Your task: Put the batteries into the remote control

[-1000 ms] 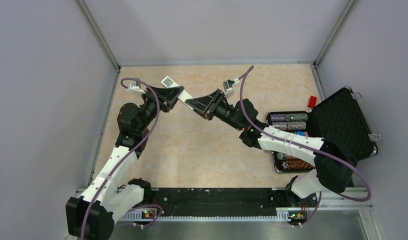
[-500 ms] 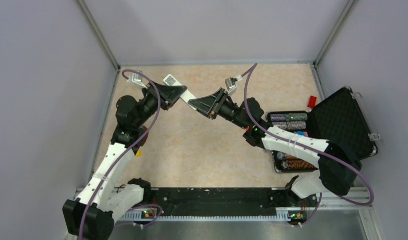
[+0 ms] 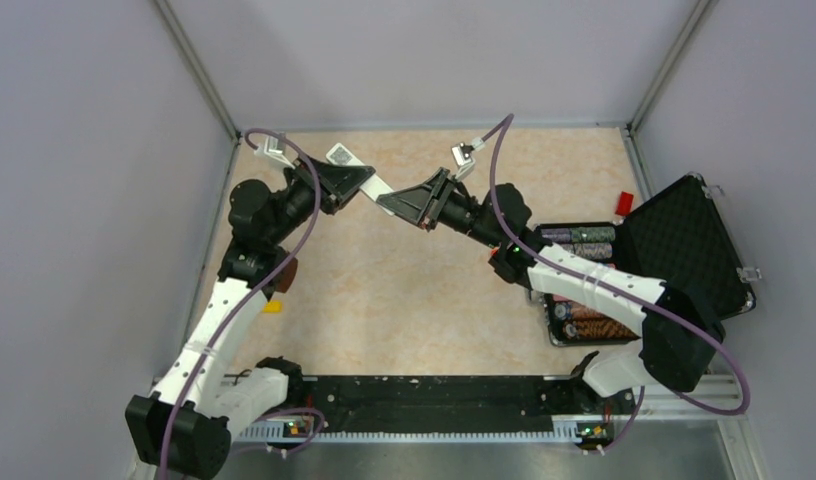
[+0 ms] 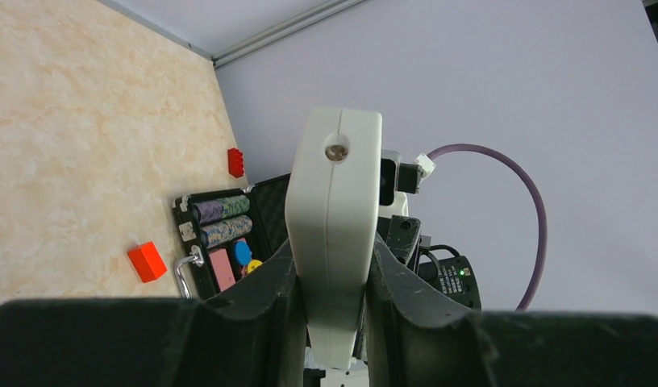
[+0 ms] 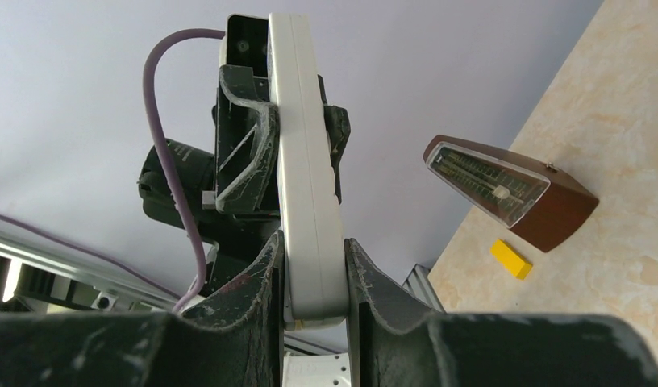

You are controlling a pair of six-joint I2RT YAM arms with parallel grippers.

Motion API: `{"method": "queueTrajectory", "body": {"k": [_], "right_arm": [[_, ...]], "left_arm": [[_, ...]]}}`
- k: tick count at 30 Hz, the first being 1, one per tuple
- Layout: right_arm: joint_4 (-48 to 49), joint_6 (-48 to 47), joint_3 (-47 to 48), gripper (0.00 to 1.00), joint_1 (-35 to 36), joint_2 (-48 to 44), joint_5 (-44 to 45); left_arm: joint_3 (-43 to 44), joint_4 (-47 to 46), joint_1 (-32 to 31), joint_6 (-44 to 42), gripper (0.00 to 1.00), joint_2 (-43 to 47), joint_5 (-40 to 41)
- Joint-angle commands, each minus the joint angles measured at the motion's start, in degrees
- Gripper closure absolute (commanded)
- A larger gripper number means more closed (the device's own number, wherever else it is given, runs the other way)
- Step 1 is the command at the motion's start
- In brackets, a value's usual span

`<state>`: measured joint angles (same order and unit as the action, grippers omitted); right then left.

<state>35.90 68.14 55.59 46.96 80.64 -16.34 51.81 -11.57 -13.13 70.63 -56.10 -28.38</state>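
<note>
Your left jaws and right jaws both squeeze the remote control (image 3: pixel 376 186), the left near its middle, the right at one end. It hangs in the air over the far middle of the tabletop (image 3: pixel 404 290). Grip it tight and level. Don't twist or tug hard.

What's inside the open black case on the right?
Rolls of striped chips lie in the case, with small pink, blue and yellow pieces beside them. The right arm covers its middle, so the rest is hidden.
</note>
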Motion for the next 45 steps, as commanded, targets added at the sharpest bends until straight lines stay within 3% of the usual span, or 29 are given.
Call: {"method": "queueTrajectory", "body": {"k": [1, 10, 18, 23, 29, 45], "right_arm": [[-9.90, -9.24, -0.45, 1.00, -0.59, 0.23, -7.07], [-5.48, -8.74, -0.33, 1.00, -0.56, 2.32, -6.51], [-7.24, -8.20, 0.25, 1.00, -0.61, 2.13, -5.39], [-6.14, -3.07, 1.49, 0.78, -0.59, 3.46, -4.85], [-6.22, 2.91, 3.31, 0.67, -0.67, 5.46, -3.71], [-3.40, 11.28, 3.07, 0.62, -0.62, 8.30, -1.09]], "left_arm": [[5.32, -6.17, 3.54, -0.13, 1.00, -0.64, 8.08], [4.52, -5.76, 3.56, 9.09, 1.00, -2.12, 5.02], [4.26, -7.15, 3.55, 8.39, 1.00, -2.35, 5.01], [2.68, -12.78, 3.55, 7.77, 1.00, -2.30, 3.89], [0.12, -20.77, 3.47, 7.09, 1.00, -1.96, 1.71], [-3.22, -24.11, 2.86, 8.90, 1.00, -1.18, -0.83]]}}
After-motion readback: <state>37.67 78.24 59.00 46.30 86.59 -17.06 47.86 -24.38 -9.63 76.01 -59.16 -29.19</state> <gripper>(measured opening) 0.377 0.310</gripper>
